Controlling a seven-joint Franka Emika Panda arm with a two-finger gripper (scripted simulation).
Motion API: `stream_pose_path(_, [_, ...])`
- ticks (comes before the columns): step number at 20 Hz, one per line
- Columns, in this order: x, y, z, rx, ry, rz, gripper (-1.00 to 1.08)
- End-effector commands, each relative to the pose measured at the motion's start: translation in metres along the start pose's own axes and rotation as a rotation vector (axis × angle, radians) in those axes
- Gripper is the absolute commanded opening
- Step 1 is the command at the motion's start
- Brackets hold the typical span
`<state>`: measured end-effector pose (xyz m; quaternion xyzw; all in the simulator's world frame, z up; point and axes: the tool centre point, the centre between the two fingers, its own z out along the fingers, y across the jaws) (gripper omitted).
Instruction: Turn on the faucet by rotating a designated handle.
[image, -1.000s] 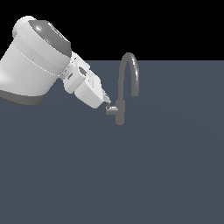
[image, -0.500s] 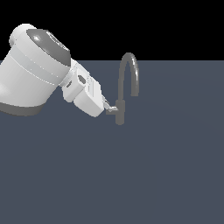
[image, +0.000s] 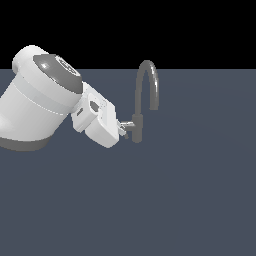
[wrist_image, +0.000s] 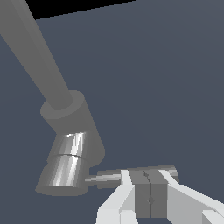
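The grey faucet (image: 149, 75) stands mid-scene with its arched spout over a short, thick base (image: 137, 128). In the wrist view, the base (wrist_image: 72, 127) carries a shiny horizontal stub (wrist_image: 65, 168). The thin handle (wrist_image: 109, 177) sticks out of the stub as a straight lever. My gripper (image: 122, 129) is on the exterior view's left of the base, level with the stub. In the wrist view its fingers (wrist_image: 151, 192) are pressed together with nothing between them. The fingertips touch the side of the lever. The lever's far end shows past them.
The faucet stands on a flat dark blue-grey surface (image: 190, 190) that runs to a black background. My large white arm (image: 40, 100) fills the exterior view's upper left.
My arm and hand have swung lower and tilted, and the fingertips have dropped slightly beside the faucet's base. The fingers have stayed together.
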<state>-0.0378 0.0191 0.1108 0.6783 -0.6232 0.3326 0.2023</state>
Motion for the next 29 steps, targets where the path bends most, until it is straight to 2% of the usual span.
stream_pose_path(1, [-0.006,0.002,0.01,-0.008,0.003,0.0,-1.0])
stream_pose_path(10, [-0.032,0.007,0.046,-0.031,0.005,0.001,-1.0])
stream_pose_path(11, [-0.022,-0.007,0.019,0.015,-0.004,0.019,-1.0])
stream_pose_path(29, [-0.058,-0.03,0.07,-0.031,0.005,0.003,-1.0])
